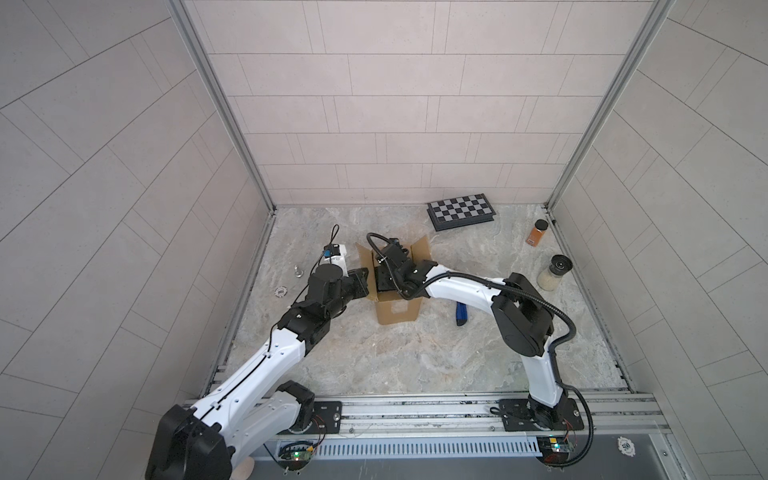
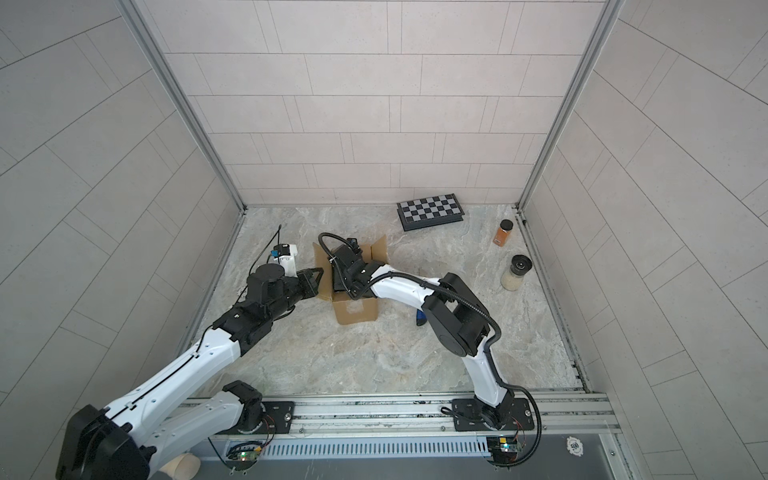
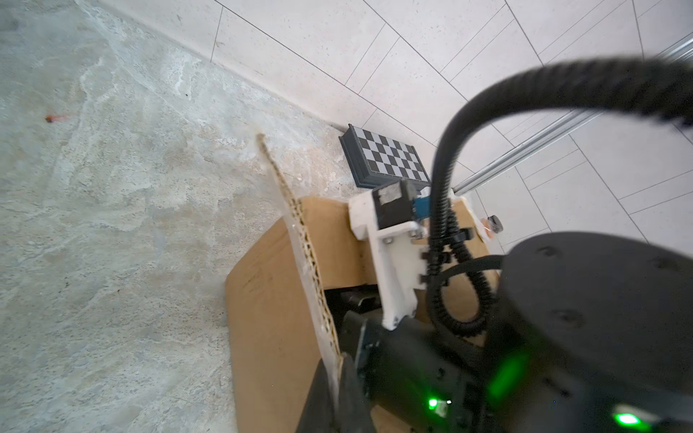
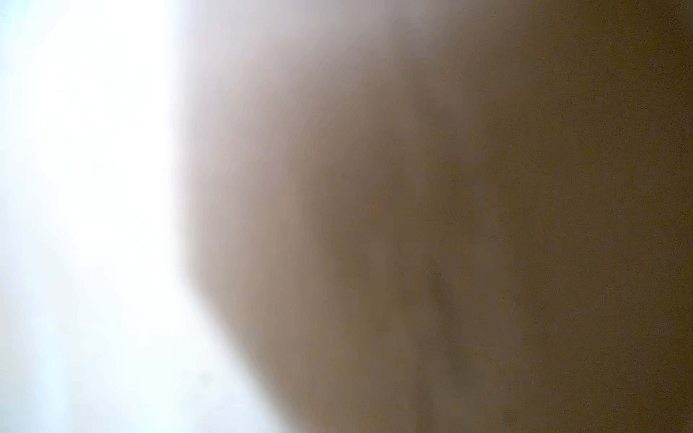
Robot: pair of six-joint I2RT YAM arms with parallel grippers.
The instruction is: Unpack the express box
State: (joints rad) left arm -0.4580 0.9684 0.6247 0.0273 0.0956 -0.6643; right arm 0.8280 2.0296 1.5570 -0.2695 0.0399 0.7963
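The express box [image 1: 397,311] [image 2: 355,309] stands mid-table, a brown carton with its flaps raised. My left gripper [image 1: 365,286] [image 2: 318,284] [image 3: 339,378] is shut on the edge of the box's left flap [image 3: 277,300], holding it outward. My right arm's wrist [image 1: 401,266] [image 2: 353,266] dips down into the open top, and the right gripper is hidden inside the box. What lies in the box does not show. The right wrist view shows only blurred brown cardboard [image 4: 487,225] close to the lens.
A black-and-white checkered case [image 1: 461,211] lies at the back wall. An orange spice jar [image 1: 537,232] and a black-lidded jar of white grains [image 1: 555,272] stand at the right. A blue-and-black tool [image 1: 461,313] lies under the right arm. A chip [image 1: 281,292] and a small metal piece [image 1: 297,271] lie left.
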